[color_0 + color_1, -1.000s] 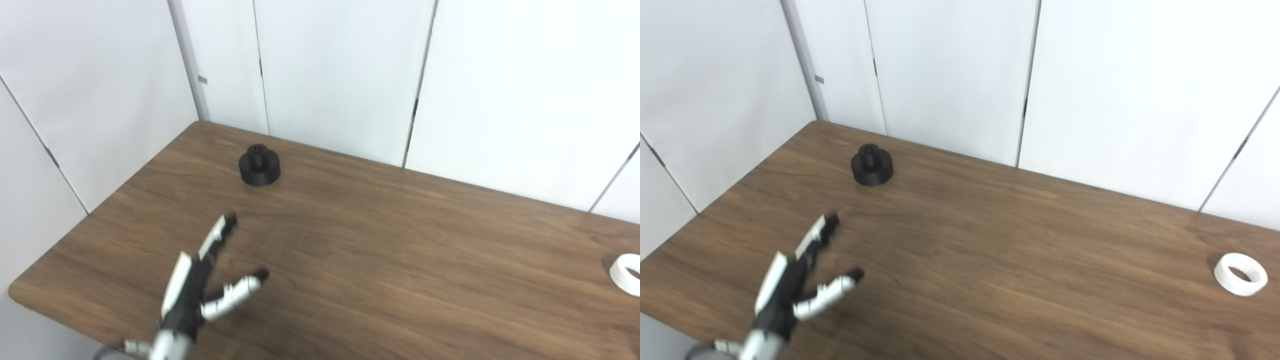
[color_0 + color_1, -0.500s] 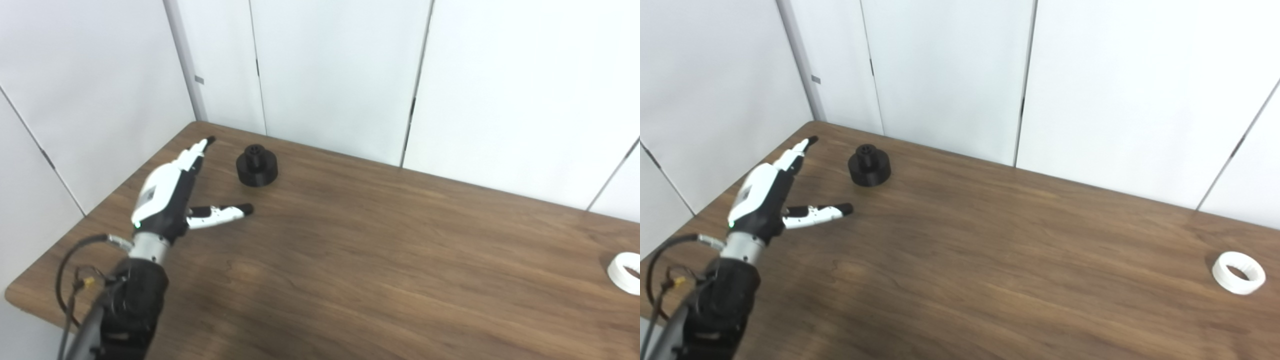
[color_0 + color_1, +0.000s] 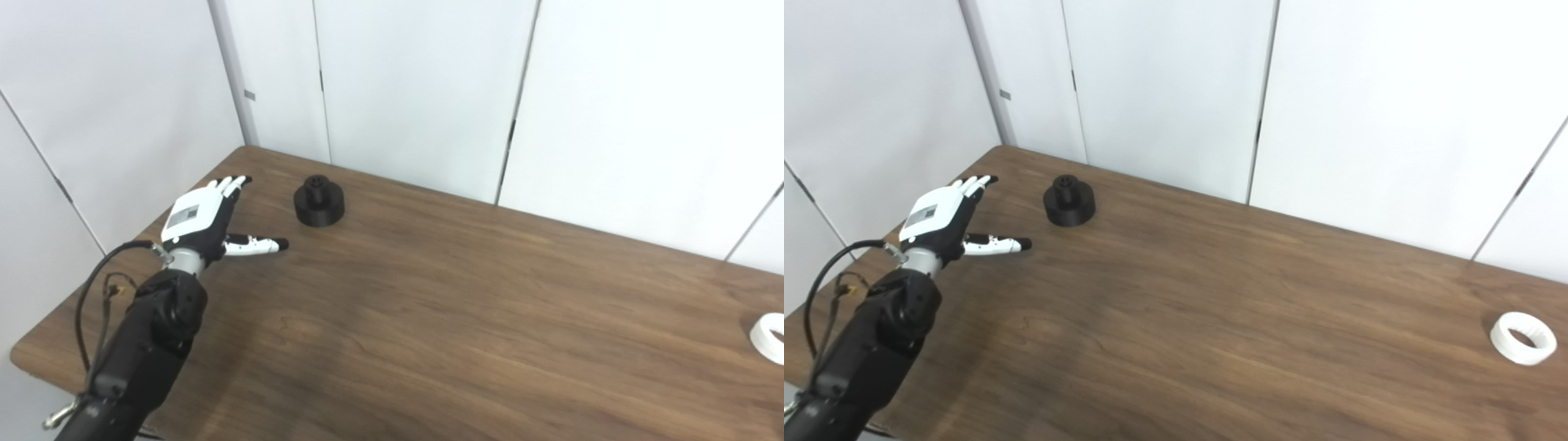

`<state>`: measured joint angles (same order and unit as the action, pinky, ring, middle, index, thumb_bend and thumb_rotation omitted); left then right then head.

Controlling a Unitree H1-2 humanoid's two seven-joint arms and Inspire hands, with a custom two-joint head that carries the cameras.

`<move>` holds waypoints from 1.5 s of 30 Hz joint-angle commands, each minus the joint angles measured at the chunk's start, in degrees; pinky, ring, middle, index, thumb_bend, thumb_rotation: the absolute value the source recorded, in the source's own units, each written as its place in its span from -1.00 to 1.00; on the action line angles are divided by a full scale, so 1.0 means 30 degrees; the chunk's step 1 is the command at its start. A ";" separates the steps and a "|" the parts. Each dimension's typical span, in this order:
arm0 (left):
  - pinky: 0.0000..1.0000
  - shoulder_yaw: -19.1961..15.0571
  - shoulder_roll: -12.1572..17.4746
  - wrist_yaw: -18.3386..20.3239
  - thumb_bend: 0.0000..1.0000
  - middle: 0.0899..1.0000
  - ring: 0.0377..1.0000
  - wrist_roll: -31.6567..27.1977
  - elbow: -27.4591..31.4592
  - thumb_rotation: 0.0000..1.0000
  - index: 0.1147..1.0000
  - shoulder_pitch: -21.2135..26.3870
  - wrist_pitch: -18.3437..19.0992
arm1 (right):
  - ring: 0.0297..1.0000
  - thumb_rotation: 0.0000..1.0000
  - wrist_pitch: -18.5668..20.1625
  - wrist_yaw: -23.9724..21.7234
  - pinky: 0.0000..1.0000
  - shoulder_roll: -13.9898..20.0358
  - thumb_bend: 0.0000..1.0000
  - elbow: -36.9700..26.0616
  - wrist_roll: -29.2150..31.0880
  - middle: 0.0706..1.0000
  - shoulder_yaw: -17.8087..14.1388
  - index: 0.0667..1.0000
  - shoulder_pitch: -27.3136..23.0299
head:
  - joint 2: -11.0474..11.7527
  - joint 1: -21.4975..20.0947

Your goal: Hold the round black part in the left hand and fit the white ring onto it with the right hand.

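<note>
The wooden table (image 3: 465,318) fills most of the view, with white wall panels (image 3: 416,86) behind it. The left arm (image 3: 144,343) comes in from the lower left, dark and with a loose cable beside it.

The left hand (image 3: 199,220) is over the far left part of the table. Its fingers (image 3: 229,182) are straight and point toward the far corner, the thumb (image 3: 257,245) stands out to the side, and it holds nothing. The right hand is not in view.

The round black part (image 3: 318,203) stands upright near the far edge, just to the right of the left hand but apart from it. It has a wide low base and a narrower knob on top. I judge it is stiff plastic, light, not fragile, with a matte surface that should not slip much. The base wall looks like the best place to hold it, fingers on one side and thumb on the other, so the knob stays free for the ring.

The white ring (image 3: 1522,338) lies flat near the right edge, well apart from the black part. It seems rigid and very light. I think a pinch on its outer rim is suitable, because it can slide on the smooth wood if pushed.
</note>
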<state>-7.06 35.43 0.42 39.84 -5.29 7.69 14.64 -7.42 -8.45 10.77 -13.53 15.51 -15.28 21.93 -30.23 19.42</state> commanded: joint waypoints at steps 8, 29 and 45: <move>1.00 0.1633 0.1224 0.0058 1.00 0.98 1.00 0.0459 -0.2447 0.14 0.87 0.3457 0.0450 | 1.00 0.98 -0.0721 0.0085 1.00 0.0060 0.20 -0.0764 -0.0097 0.93 -0.0039 0.86 -0.0015 | -0.0005 -0.0098; 1.00 0.2794 0.0474 0.0458 1.00 0.93 1.00 -0.1756 -0.5718 0.02 0.72 0.5943 0.1258 | 1.00 1.00 -0.0643 0.0243 1.00 -0.0073 0.19 -0.1283 -0.0670 0.94 0.0154 0.88 0.0286 | -0.0110 -0.0414; 1.00 0.3242 0.0008 -0.0781 1.00 0.92 1.00 -0.2470 -0.7906 0.00 0.73 0.6480 0.0920 | 1.00 1.00 -0.0500 0.0259 1.00 0.0013 0.21 -0.1491 -0.0794 0.92 0.0114 0.87 0.0456 | -0.0289 -0.0539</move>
<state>3.10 34.32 0.10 32.88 -29.17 23.37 18.93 -7.38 -8.02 10.32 -15.58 13.12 -14.78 23.65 -31.03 17.75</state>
